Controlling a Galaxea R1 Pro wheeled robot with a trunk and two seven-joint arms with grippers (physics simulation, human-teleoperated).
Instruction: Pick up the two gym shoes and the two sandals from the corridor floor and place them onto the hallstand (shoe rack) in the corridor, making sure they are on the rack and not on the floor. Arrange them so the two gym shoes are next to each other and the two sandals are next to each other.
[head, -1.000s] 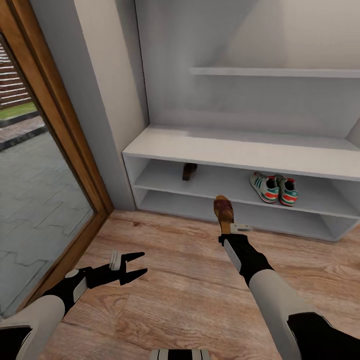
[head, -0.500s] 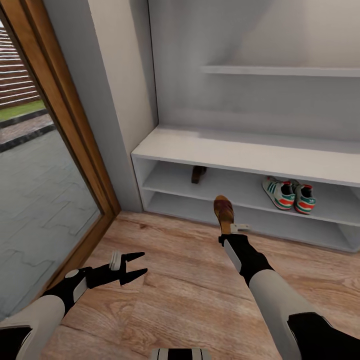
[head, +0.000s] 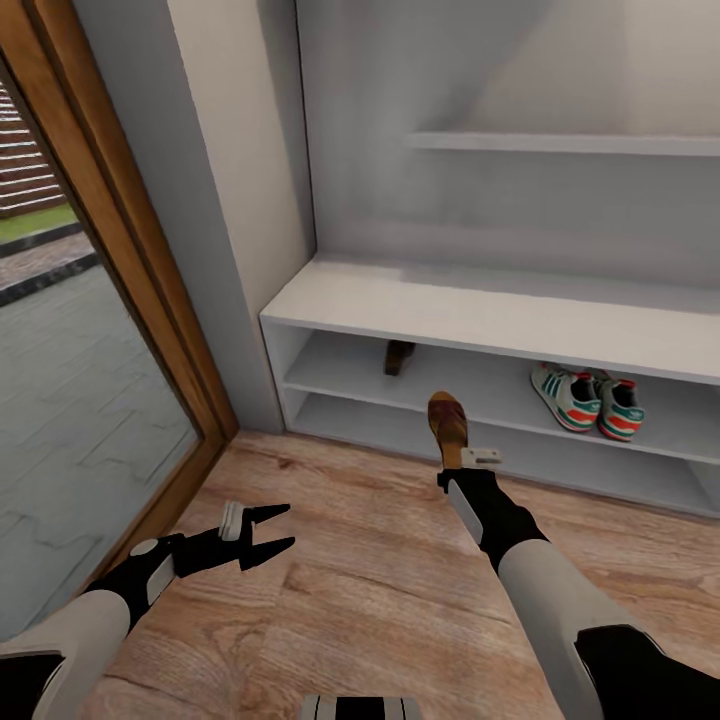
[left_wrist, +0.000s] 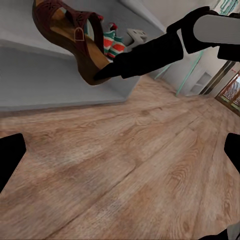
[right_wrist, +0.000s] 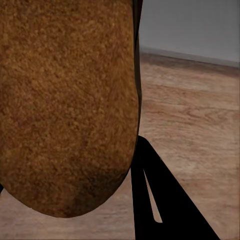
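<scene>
Right gripper (head: 462, 462) clamps a brown, strapped sandal (head: 448, 424) by its heel, toe toward the grey rack (head: 480, 318). Left gripper (head: 262, 537) hangs spread over wood-grain floor (head: 380, 590). Second sandal (head: 398, 356), apparently, stands on the upper shelf.

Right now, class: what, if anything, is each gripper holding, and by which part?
The right gripper holds a brown sandal by its heel end, toe towards the hallstand. The left gripper is open, holding nothing.

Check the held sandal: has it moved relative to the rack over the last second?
Yes. The sandal in the right gripper sat well right of the shelved sandal a second ago; now it is closer, so it shifted left along the hallstand as the base moved.
</scene>
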